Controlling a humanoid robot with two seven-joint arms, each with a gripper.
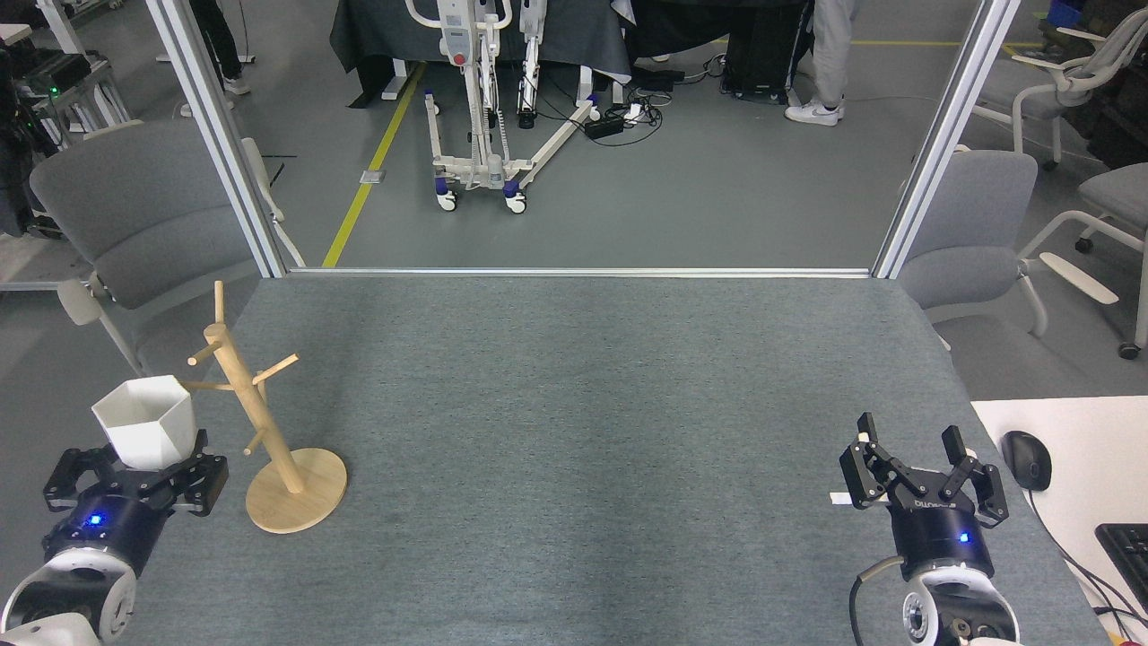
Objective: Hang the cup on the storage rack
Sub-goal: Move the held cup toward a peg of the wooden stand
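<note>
- One cup point(146, 432), white and faceted with an angular rim, sits upright, mouth up, held at its lower part in the jaws of the left gripper point(134, 468) at the near left corner of the bench point(574, 431).
- One peg of the storage rack point(269, 431) reaches left to the cup's rim; whether they touch cannot be told from this view.
- One storage rack only: a light wooden post leaning slightly left of its round disc base, which lies flat on the bench just right of the left gripper.
- Six thin pegs can be counted on the post: one pointing up at the top, the rest branching left and right lower down.
- Two grippers are in view. The left one is closed on the cup; a blue light shows on its wrist.
- The right gripper point(915, 467) is at the near right of the bench, well apart from cup and rack, its jaws spread wide and holding nothing.
- One small white scrap point(838, 499) lies on the bench just left of the right gripper.
- One dark mouse point(1026, 459) and part of one keyboard point(1126, 547) rest on a white desk point(1058, 422) beside the bench's right edge.
- Four grey chairs stand around the bench: one on the left point(134, 224), three on the right point(973, 224).
</note>
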